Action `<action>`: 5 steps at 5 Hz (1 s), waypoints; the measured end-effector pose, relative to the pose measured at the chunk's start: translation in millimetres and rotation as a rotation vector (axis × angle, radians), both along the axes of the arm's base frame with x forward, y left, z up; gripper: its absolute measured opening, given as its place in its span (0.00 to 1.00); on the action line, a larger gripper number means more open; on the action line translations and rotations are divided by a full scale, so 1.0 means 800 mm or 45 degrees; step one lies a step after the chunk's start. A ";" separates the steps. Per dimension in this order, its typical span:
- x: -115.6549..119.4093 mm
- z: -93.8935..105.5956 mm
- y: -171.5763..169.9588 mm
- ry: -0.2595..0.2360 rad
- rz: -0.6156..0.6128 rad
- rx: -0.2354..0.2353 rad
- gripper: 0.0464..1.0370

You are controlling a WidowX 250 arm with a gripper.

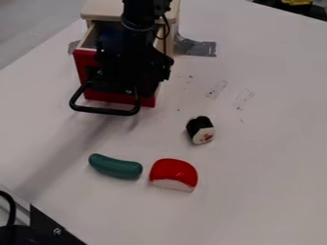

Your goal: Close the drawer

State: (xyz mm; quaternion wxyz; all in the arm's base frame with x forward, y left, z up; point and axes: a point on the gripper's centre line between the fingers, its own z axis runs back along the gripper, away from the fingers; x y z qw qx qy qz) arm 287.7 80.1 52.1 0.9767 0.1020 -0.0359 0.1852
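The black gripper (133,72) hangs over the drawer at the upper left, covering much of its front. Behind and beside it, the red-fronted drawer (83,64) stands pulled out of the light wooden cabinet (102,9), and part of its inside shows at the left. A black bar handle (102,111) sticks out from the red front, below the gripper. Whether the gripper touches the drawer or the handle, I cannot tell.
On the white table (268,158) lie a sushi roll (201,130), a green cucumber-like toy (115,166) and a red-and-white piece (174,174). Grey tape (199,48) is stuck beside the cabinet. Black hardware (48,229) occupies the lower left corner.
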 end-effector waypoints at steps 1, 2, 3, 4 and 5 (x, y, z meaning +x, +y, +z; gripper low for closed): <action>0.006 0.000 0.002 -0.040 0.016 0.008 0.96; 0.013 -0.010 0.005 -0.040 0.048 0.022 0.96; 0.033 -0.011 0.012 -0.069 0.066 0.052 0.96; 0.053 -0.014 0.018 -0.086 0.074 0.079 0.96; 0.069 -0.015 0.023 -0.108 0.089 0.094 0.96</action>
